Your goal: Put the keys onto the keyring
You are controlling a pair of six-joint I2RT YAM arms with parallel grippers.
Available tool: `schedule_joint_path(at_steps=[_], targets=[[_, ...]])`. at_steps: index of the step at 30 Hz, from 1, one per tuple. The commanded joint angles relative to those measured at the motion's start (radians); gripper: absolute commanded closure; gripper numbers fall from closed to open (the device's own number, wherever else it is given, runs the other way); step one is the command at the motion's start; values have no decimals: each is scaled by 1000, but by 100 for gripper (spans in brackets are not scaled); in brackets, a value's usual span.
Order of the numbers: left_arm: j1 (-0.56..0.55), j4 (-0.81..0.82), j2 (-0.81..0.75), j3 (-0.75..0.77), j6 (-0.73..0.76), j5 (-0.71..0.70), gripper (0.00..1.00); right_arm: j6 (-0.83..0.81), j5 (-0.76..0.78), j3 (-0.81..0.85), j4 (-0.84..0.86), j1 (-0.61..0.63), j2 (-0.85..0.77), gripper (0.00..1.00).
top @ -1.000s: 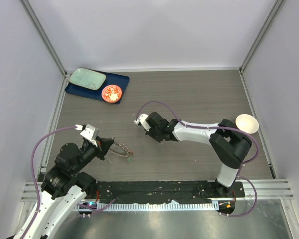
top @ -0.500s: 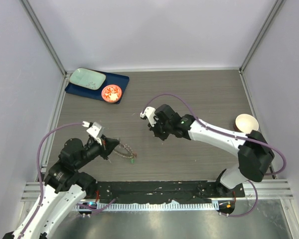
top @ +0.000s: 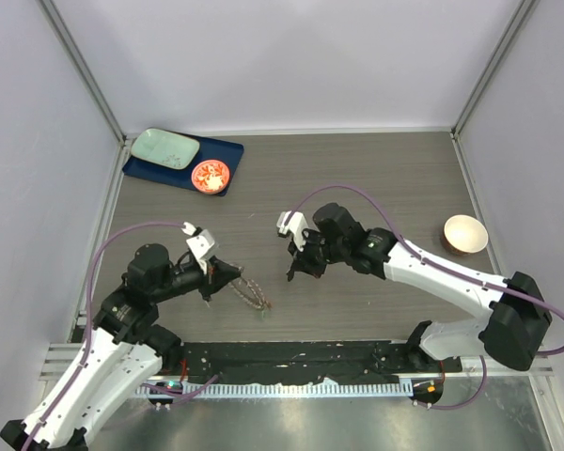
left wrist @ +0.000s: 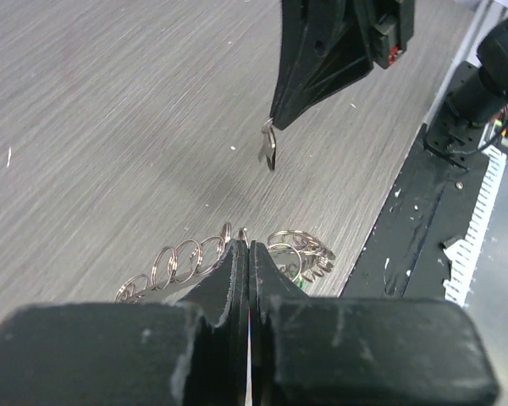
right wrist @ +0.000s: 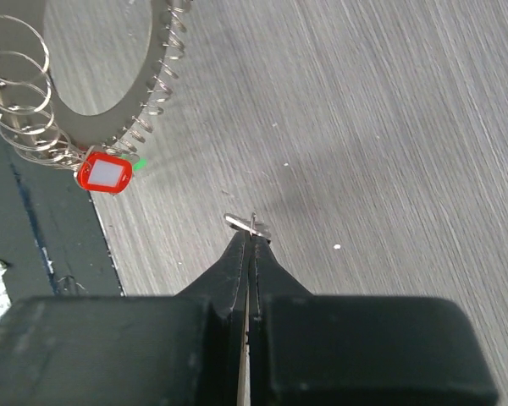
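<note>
My left pincer (top: 233,279) is pressed together, and its tips are clamped on one wire loop at the edge of the keyring (top: 251,293). The keyring hangs out from these tips, toward my right arm. It is a round band with a fringe of many small metal rings (left wrist: 186,258). In the right wrist view, a red tag (right wrist: 104,173) hangs at the edge of the keyring, and a small green bit (right wrist: 140,164) is just beside the tag.

My right pincer (top: 293,272) is also pressed together. Its tips hold a small metal piece (right wrist: 244,224). I cannot tell if this piece is a key or only a ring. In the left wrist view, the piece (left wrist: 268,145) hangs from the tips above the wood-grain table (top: 376,178), near the keyring but not touching it.

Well behind my left pincer, in the far left corner, lies a blue tray (top: 227,150). On it are a pale green plate (top: 164,147) and an orange-red dish (top: 210,175). Far on the outer side of my right pincer stands a cream bowl (top: 464,234).
</note>
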Motion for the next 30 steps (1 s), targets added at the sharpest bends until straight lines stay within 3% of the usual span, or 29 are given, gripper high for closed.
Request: schedule_joint_path(at_steps=[1,9,15,19,25,30], targets=[[4,81,31,80,118,135,100,-8,-104,-6,85,0,-46,99],[4,117,113,103,207,318,100,-14,-168,-63,188,0,-96,99],[2,169,178,112,221,351,100,-5,-122,-108,260,2,-150,99],[4,158,199,102,224,307,100,39,-11,-52,105,2,-100,99],[4,82,114,80,253,149,100,160,108,44,-168,0,-20,99],[4,39,9,78,261,8,100,119,260,171,-406,-3,113,99]])
